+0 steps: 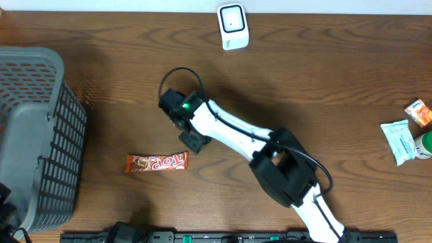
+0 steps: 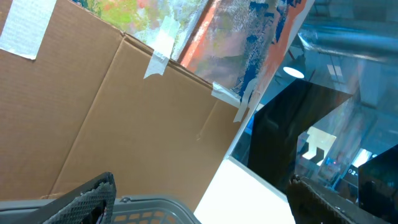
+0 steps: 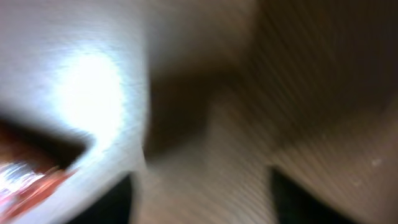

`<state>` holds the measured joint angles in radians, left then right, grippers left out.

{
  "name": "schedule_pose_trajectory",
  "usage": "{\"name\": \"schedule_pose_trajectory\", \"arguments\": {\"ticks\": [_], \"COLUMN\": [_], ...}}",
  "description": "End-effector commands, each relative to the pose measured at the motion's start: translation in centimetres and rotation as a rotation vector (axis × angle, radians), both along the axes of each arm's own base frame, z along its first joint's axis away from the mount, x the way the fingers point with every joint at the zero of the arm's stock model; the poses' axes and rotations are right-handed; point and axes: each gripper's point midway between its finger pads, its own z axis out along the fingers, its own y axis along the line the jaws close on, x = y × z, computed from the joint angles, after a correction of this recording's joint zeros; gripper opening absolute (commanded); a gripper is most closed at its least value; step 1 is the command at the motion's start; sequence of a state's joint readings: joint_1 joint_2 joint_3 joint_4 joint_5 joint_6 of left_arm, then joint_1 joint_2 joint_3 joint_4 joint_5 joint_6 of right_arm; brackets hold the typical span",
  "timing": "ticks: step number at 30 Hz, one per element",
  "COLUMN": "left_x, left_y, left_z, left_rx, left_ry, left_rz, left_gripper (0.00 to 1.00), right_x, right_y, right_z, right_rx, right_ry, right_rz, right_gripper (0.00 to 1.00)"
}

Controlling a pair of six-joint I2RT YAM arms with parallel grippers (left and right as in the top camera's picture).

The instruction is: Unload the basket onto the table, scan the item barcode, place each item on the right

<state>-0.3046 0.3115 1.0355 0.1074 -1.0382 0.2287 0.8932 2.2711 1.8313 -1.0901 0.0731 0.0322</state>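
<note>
Wood table [image 1: 324, 81], overhead view: TOP choc bar [image 1: 156, 163] lies flat, label up, at front-left of centre, not in any grip. White scanner [image 1: 233, 25] stands at far edge, well apart from the bar. Right gripper [image 1: 192, 140] hangs between the two, near the bar's right end but apart from it, w/ nothing visibly held. From this angle I can't tell how wide its jaws are. Grey basket [image 1: 67, 135] sits at left. Other packets [image 1: 398, 140] sit at far right, untouched.

Left wrist view: left gripper [image 2: 202, 186] has jaws spread wide w/ nothing between them. It sits high above the basket rim and looks at cardboard [image 2: 93, 112], away from the work.

Right wrist view: heavy blur. A red-orange smear [image 3: 28, 183] at lower left is prob. the bar's wrapper, not certain. Jaw state is unreadable here too.

Progress, my judgement: nothing shows a scan done. Bar is on the table, not in hand and not at the scanner. Left to do: grasp bar, lift, carry to scanner, and turn the barcode side to its window. Barcode isn't visible on the upper face, so prob. underneath, meaning a flip is needed.
</note>
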Motion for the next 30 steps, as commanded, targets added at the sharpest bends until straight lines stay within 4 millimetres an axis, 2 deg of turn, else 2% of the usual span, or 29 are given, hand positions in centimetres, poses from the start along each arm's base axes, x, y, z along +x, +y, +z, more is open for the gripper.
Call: {"name": "schedule_pose_trajectory", "arguments": {"ticks": [1,5,8,13,16,22,25,27,28,29,30], "left_x": [0.2,0.2,0.2,0.2,0.2,0.2,0.2,0.2,0.2,0.2,0.2], "left_y": [0.0,0.0,0.0,0.0,0.0,0.0,0.0,0.0,0.0,0.0,0.0], "left_z": [-0.2,-0.2,-0.2,-0.2,-0.2,-0.2,-0.2,-0.2,-0.2,-0.2,-0.2], "left_rx": [-0.007,-0.007,-0.007,-0.007,-0.007,-0.007,-0.007,-0.007,-0.007,-0.007,-0.007], "left_ry": [0.005,0.005,0.005,0.005,0.005,0.005,0.005,0.005,0.005,0.005,0.005], "left_rz": [0.004,0.004,0.004,0.004,0.004,0.004,0.004,0.004,0.004,0.004,0.004], "left_gripper": [0.88,0.88,0.88,0.88,0.88,0.88,0.88,0.88,0.88,0.88,0.88], "right_x": [-3.7,-8.1,-9.6,-10.8,-9.9,-5.9,-5.3,-5.4,-5.4,-5.4,-5.4], "right_y": [3.9,6.0,7.0,7.8,7.3,5.6,5.1,4.9,4.9,4.9,4.9], "right_z": [5.4,5.4,5.0,2.3,0.4,-3.8,-5.1,-5.7,-5.8,-5.9,-5.9], "right_rx": [0.187,0.303,0.337,0.302,0.237,0.026,-0.018,-0.026,-0.027,-0.028,-0.026], "right_ry": [0.04,0.185,0.222,0.249,0.224,0.067,0.05,0.06,0.063,0.063,0.064], "right_rz": [0.357,0.537,0.592,0.641,0.635,0.574,0.565,0.555,0.554,0.546,0.54], "right_gripper": [0.99,0.99,0.99,0.99,0.99,0.99,0.98,0.82,0.7,0.46,0.29]}}
